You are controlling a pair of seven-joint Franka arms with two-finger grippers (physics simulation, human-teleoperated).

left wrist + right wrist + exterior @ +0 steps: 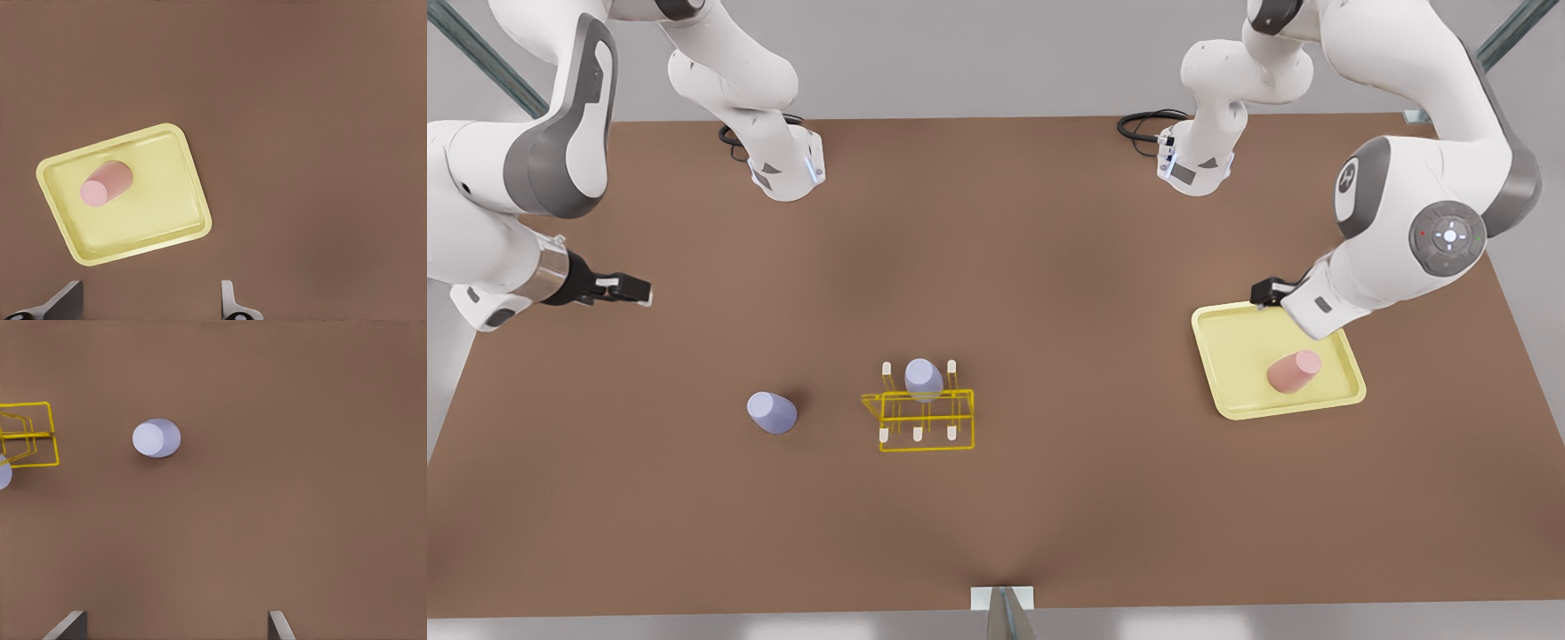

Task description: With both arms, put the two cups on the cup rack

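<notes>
Three cups counted: one lavender cup seated on the yellow rack, a second lavender cup on the brown table, one pink cup on the tray. Left gripper and right gripper both spread open, empty.

The table looks like smooth brown board, dull and not shiny. The lavender-blue cup and the pink cup look like matt plastic. The cup rack is thin yellow wire (with white tips). The tray looks like smooth pale-yellow plastic.
</notes>
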